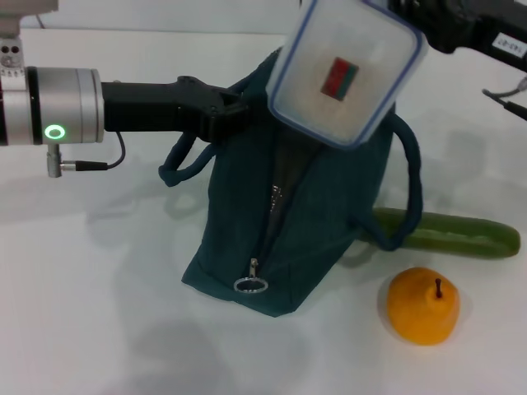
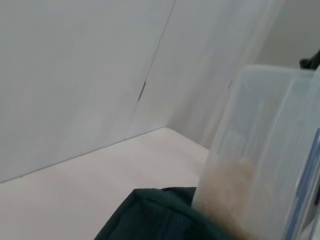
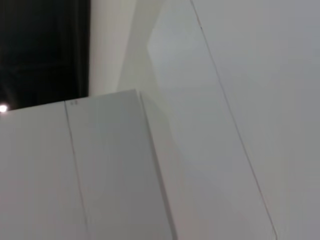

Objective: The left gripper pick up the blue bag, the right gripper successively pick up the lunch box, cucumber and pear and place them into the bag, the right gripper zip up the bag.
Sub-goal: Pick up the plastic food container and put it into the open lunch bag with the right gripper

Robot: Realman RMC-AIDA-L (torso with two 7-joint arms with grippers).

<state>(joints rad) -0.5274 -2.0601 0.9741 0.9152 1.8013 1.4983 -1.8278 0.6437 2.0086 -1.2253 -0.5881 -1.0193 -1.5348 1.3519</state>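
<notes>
Overhead, lunch box (image 1: pixel 346 70) tilts above blue bag (image 1: pixel 288 222).

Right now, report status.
Left gripper shut on blue bag, holding it up. Right gripper holds lunch box over bag mouth. Cucumber, pear wait on table.

One blue bag (image 1: pixel 317 222), with two looped handles and one metal ring pull (image 1: pixel 250 285) on its single zipper. One lunch box (image 1: pixel 346 70), bearing one small red-and-green label. One cucumber (image 1: pixel 461 234). One pear (image 1: pixel 422 305), one short stem. Two arms in head view: one left pincer (image 1: pixel 226 111), one right pincer (image 1: pixel 412 16). One green ring light on the left wrist. One white bench (image 1: pixel 99 313).
</notes>
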